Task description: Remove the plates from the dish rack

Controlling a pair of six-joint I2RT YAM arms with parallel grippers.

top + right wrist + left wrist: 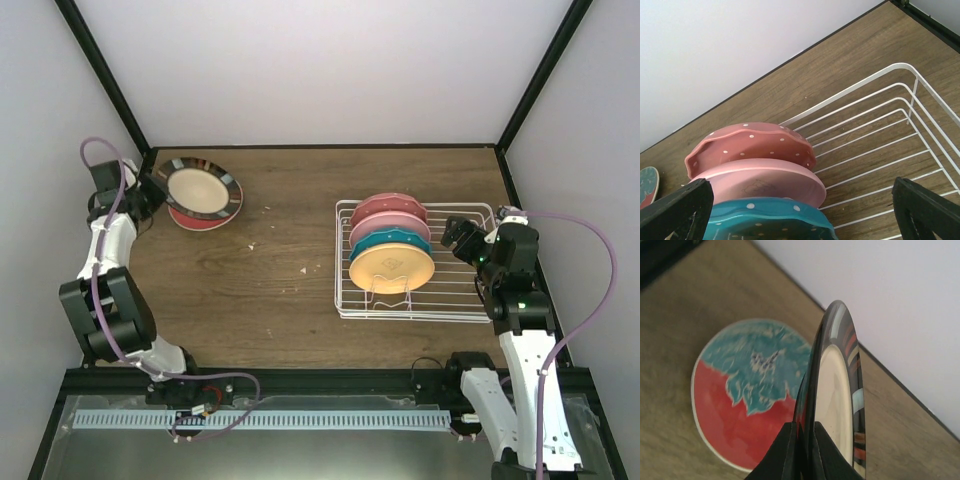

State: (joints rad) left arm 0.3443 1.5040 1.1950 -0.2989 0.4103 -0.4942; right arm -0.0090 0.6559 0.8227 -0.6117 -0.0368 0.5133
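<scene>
1. The wooden table [280,290] has a brown, grained top with a few pale specks [303,268] near its middle.
2. A red plate [735,415] lies flat at the far left.
3. A white wire rack [465,286] stands on the right side.

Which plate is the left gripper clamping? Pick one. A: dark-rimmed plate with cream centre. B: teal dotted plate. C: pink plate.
A: the left gripper is shut on the rim of the dark-rimmed plate; the red plate lies flat on the table.
</scene>
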